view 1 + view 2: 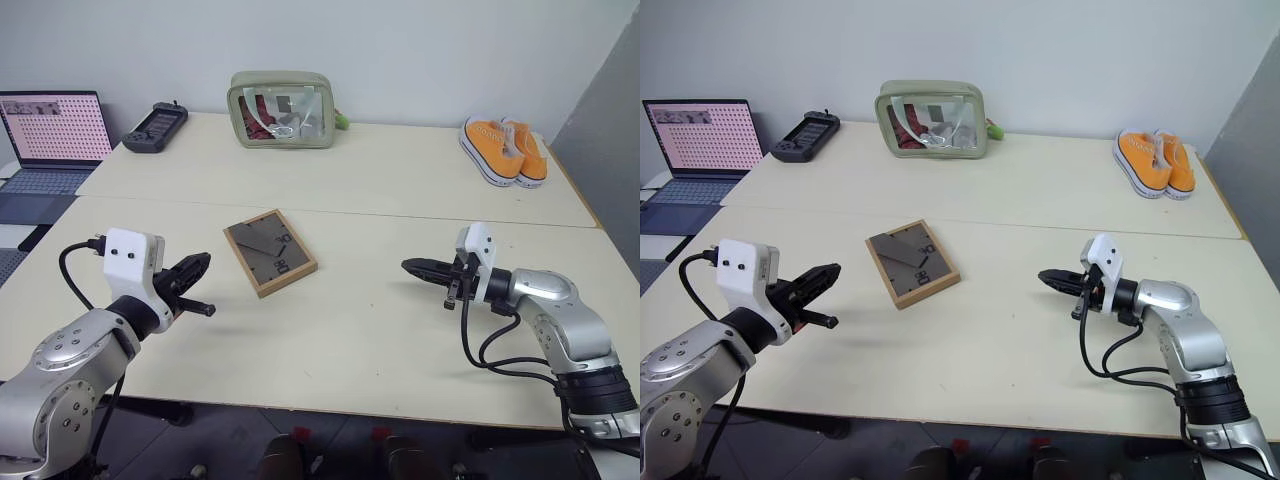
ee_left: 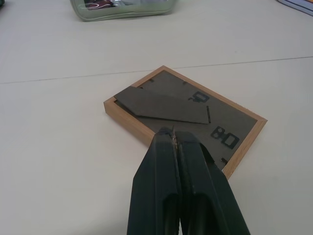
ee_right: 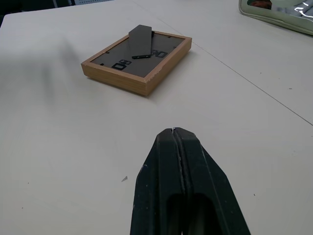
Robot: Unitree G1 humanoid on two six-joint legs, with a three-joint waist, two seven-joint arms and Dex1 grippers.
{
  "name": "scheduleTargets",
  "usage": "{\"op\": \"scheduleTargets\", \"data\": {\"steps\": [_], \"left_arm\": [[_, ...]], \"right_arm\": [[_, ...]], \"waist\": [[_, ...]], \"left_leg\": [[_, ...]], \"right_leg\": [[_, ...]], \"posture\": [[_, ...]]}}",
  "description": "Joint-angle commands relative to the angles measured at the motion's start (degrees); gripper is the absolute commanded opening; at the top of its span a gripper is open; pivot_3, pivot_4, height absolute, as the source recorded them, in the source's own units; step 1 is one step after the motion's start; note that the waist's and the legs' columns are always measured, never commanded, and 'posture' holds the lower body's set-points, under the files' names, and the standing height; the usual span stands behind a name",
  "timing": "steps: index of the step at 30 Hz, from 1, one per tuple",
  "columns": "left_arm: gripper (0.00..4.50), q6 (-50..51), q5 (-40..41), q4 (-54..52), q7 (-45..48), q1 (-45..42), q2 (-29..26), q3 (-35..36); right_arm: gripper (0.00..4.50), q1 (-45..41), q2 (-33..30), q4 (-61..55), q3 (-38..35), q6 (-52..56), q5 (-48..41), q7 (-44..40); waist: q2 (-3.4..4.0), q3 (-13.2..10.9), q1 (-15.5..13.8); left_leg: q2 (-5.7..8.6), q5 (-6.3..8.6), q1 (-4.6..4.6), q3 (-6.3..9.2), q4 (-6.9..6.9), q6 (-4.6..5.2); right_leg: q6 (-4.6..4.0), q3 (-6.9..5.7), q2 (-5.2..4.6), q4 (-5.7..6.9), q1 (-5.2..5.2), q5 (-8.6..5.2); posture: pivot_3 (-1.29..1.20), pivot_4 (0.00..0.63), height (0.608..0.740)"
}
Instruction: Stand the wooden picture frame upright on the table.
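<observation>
Both pairs of my jaws are pressed together, empty. My left gripper (image 1: pixel 198 285) and right gripper (image 1: pixel 418 268) hover above the table (image 1: pixel 380 330), either side of the picture frame (image 1: pixel 269 251), apart from it. The frame lies face down, back panel up, stand folded nearly flat. Judgement: open first, lift one long edge, swing the stand out before tipping upright. Both arms reach forward, roughly level, pointing inward.
</observation>
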State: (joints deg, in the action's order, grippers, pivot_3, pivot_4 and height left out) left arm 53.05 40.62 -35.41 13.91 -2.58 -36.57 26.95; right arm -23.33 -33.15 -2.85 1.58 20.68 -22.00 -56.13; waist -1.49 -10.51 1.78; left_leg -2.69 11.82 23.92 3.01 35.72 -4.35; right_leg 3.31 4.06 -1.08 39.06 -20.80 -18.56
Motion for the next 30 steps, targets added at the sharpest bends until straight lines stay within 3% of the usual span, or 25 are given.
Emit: {"op": "scheduleTargets", "data": {"steps": [1,11,18,30], "left_arm": [[0.02,-2.86,-4.17,1.22,-2.68,0.68,0.13,2.71],[0.02,-11.14,-11.97,13.73,-2.32,-3.33,0.53,-0.32],[0.02,-19.14,-17.76,30.30,1.06,-13.86,0.67,-6.65],[0.02,-26.61,-21.99,45.52,4.37,-20.64,1.74,-9.48]], "right_arm": [[0.00,-1.33,0.76,-0.24,-0.88,-1.48,0.03,0.90],[0.00,-5.30,7.08,7.47,3.24,-6.81,6.51,5.58],[0.00,-7.88,15.46,13.53,7.42,-11.69,11.77,11.12],[0.00,-9.04,19.19,19.09,8.01,-16.46,15.11,15.27]], "waist": [[0.00,0.00,0.00],[0.00,0.00,0.02],[0.00,0.00,-0.03],[0.00,0.00,0.04]], "left_leg": [[0.00,0.00,0.00,0.00,0.00,0.00],[-0.01,-0.01,-0.02,0.02,0.00,-0.01],[0.01,-0.01,0.00,0.03,0.00,-0.02],[0.00,-0.01,0.01,0.01,0.02,-0.02]], "right_leg": [[0.00,0.00,0.00,0.00,0.00,0.00],[0.00,-0.03,0.02,0.03,-0.01,0.00],[0.00,-0.06,0.02,0.06,-0.04,0.01],[0.00,-0.06,0.00,0.15,-0.09,0.02]], "posture": [[0.00,0.150,0.740],[0.00,0.150,0.740],[0.00,0.150,0.740],[0.00,0.150,0.740]]}}
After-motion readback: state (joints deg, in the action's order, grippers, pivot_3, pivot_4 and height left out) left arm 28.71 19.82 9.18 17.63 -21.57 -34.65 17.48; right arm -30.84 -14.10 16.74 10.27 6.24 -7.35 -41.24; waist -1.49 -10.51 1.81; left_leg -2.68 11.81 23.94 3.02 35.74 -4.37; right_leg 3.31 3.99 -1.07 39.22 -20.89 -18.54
